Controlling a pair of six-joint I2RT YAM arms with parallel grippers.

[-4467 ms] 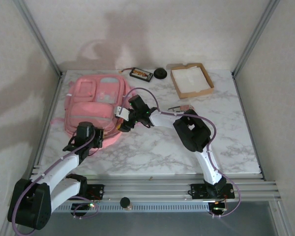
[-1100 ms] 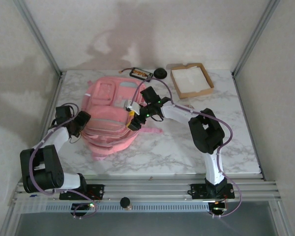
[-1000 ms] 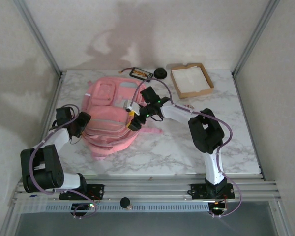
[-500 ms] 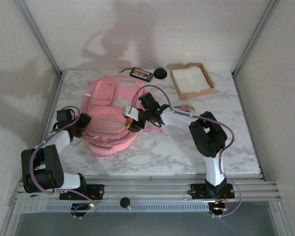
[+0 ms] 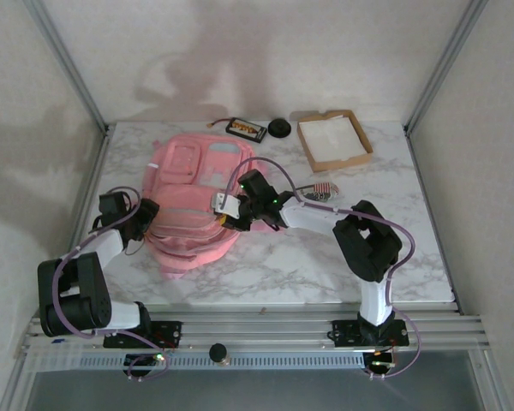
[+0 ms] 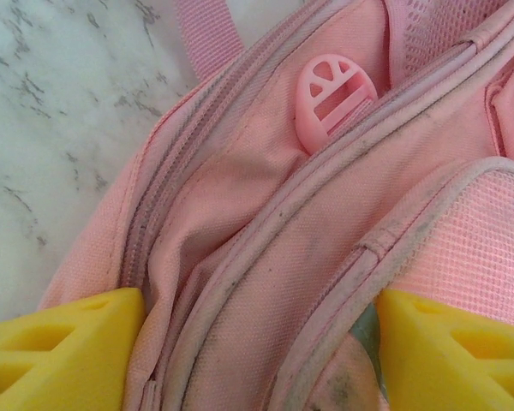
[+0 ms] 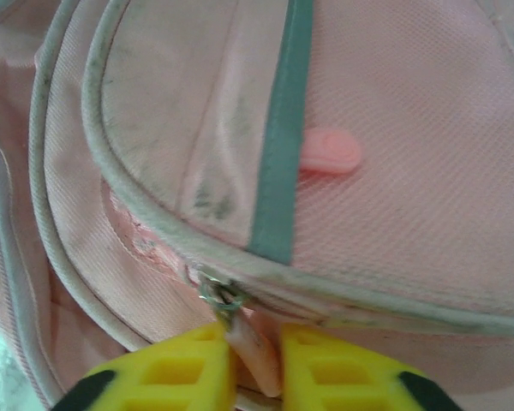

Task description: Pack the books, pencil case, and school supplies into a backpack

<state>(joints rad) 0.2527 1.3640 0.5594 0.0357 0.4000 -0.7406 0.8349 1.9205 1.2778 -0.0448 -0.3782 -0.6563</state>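
Observation:
The pink backpack (image 5: 188, 184) lies flat on the left half of the marble table. My right gripper (image 5: 230, 216) (image 7: 257, 364) is at its near right edge, shut on the pink zipper pull (image 7: 259, 358) just below the metal slider (image 7: 221, 295). My left gripper (image 5: 146, 214) (image 6: 257, 355) is against the backpack's left side. It is open, and its yellow fingers (image 6: 60, 351) stand wide apart astride a fold of pink fabric beside a zipper seam. A dark item with a red wire (image 5: 246, 129) lies behind the backpack. Whether a small red-striped item (image 5: 323, 190) is the pencil case, I cannot tell.
A shallow cardboard tray (image 5: 355, 139) with white lining stands at the back right. A black round object (image 5: 279, 128) sits next to the dark item. A pink plastic buckle (image 6: 334, 96) lies on the backpack ahead of my left gripper. Bare marble spreads right and near.
My right gripper has moved up and slightly to the right and shut on the zipper pull. My left gripper has stayed at the left side, with its jaws much wider.

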